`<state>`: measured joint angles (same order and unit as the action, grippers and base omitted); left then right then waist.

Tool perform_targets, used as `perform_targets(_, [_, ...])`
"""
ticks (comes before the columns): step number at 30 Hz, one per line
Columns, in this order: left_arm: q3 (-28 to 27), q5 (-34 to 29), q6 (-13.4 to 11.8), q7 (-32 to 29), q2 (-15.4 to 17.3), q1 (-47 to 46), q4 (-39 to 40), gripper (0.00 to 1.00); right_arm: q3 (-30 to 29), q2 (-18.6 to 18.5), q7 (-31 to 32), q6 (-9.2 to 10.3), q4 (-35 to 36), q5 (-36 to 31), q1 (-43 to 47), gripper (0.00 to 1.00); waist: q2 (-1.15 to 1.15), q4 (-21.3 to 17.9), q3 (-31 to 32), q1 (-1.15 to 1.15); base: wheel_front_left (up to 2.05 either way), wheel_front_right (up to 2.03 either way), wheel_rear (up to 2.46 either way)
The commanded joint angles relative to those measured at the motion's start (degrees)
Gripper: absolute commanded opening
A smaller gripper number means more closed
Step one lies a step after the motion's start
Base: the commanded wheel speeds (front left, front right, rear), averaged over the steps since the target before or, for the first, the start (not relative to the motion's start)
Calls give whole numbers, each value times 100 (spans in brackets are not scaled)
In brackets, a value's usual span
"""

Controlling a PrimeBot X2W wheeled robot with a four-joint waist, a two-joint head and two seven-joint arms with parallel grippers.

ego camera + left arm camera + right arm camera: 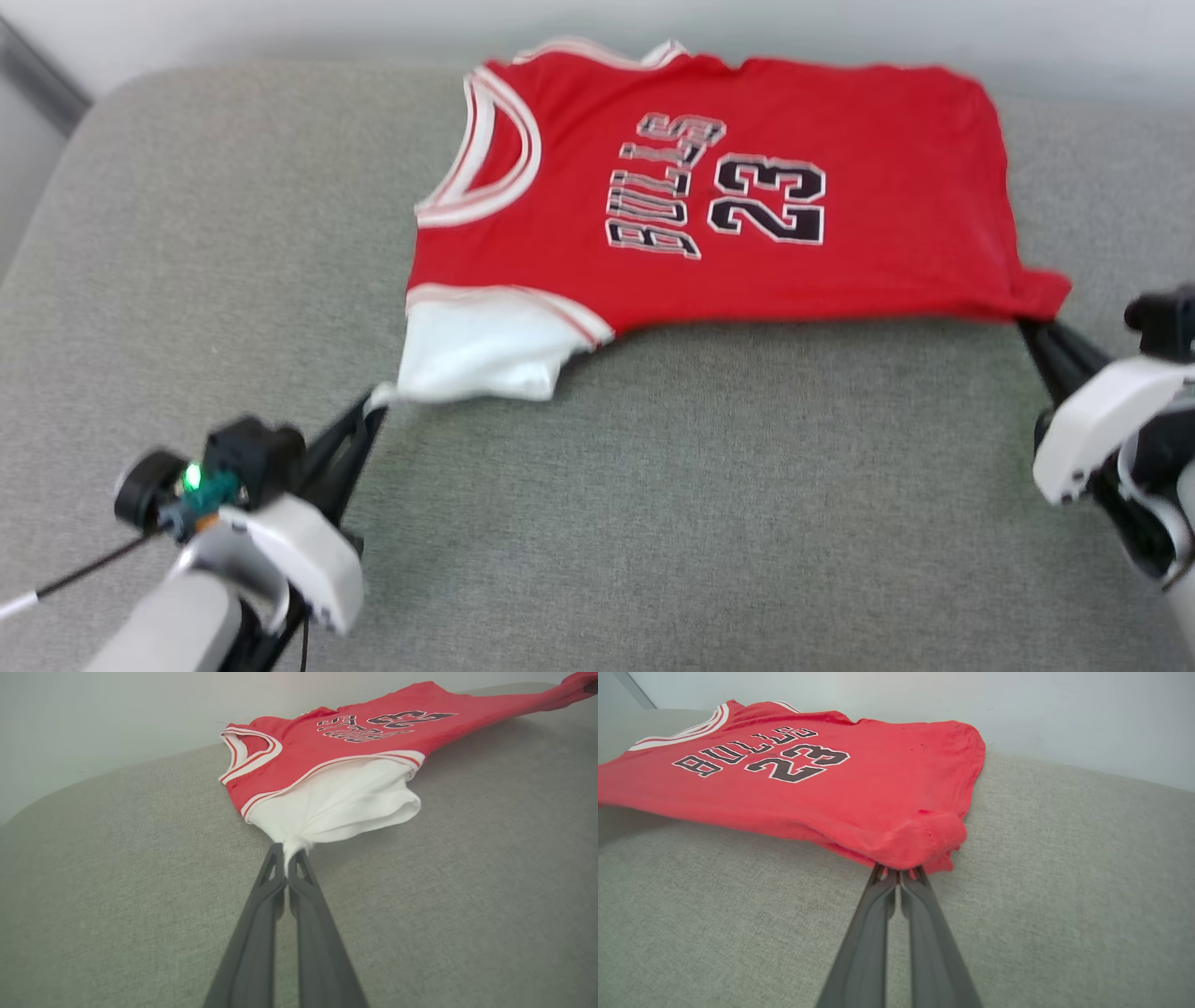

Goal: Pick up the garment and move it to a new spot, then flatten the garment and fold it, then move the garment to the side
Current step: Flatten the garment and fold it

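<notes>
Stretching between the two grippers, the garment (709,187) lies on the far part of the grey cushion (653,485). Its long axis runs left to right, with the collar at the left. The left gripper (378,403) is closed tight on the tip of the white sleeve (476,350), and the right gripper (1027,322) on the near hem corner. The cloth lies on the far side of both.

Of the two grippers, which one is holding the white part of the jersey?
The left gripper: its fingers pinch the white sleeve panel of the garment. The right gripper pinches a red hem corner instead.
</notes>
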<state>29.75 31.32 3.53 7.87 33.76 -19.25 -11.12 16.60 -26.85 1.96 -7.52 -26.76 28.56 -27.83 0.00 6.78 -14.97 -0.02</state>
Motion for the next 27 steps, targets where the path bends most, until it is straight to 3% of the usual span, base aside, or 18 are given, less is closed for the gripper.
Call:
perform_targets(1, [32, 71, -56, -116, 112, 321, 179, 0, -1, -66, 84, 6, 164, 144, 315, 0, 0, 62, 309, 2, 0, 0, 0])
perform_targets(5, [129, 280, -153, -432, 299, 991, 716, 0, -30, -278, 341, 6, 592, 336, 1060, 0, 0, 122, 560, 2, 0, 0, 0])
perform_targets(13, [341, 600, -299, -958, 604, 1952, 1566, 0, -617, -400, 1179, 6, 1393, 870, 2569, 0, 0, 88, 886, 2, 0, 0, 0])
perform_targets(21, [422, 952, -363, -1346, 995, 2630, 2251, 0, -1266, -226, 2023, 6, 2572, 990, 3828, 0, 0, -34, 957, 2, 0, 0, 0])
perform_targets(27, [139, 867, -461, -1081, 1027, 2341, 2499, 0, -1564, -119, 2203, 6, 2950, 929, 3779, 0, 0, -83, 864, 2, 0, 0, 0])
